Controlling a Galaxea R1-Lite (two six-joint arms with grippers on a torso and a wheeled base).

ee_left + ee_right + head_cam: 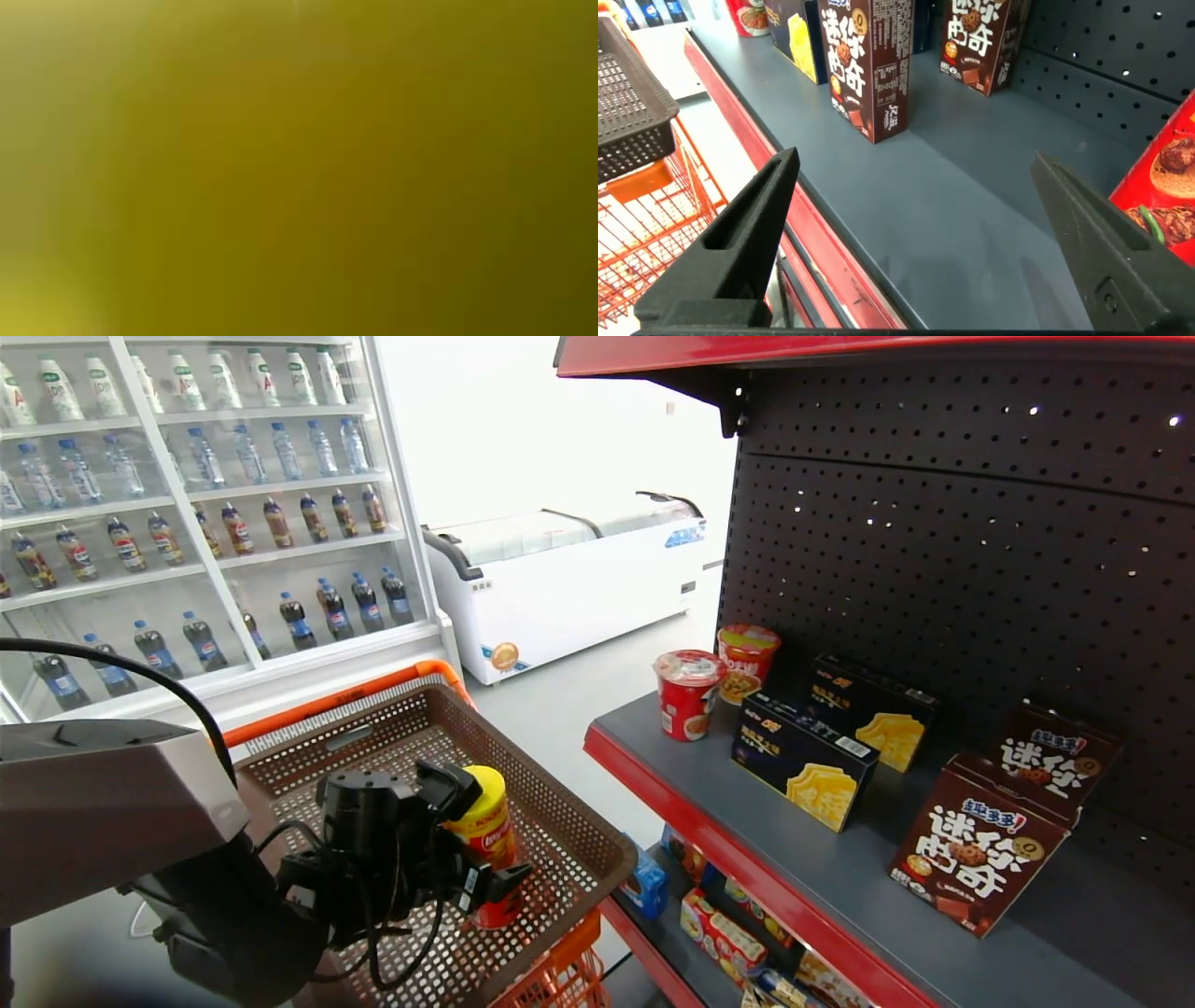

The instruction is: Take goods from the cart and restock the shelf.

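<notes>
Now my left tool is open around the upright yellow-lidded canister, low in the brown cart basket, starting to close on its side to lift it out. My right tool hangs wide open and empty over bare shelf near the brown boxes.

Head cam looks forward and down: basket left, shelf right. Left wrist cam is jammed against the can (all yellow blur). Right wrist cam sits low and close over the shelf deck, sharing the brown boxes with the head cam.
</notes>
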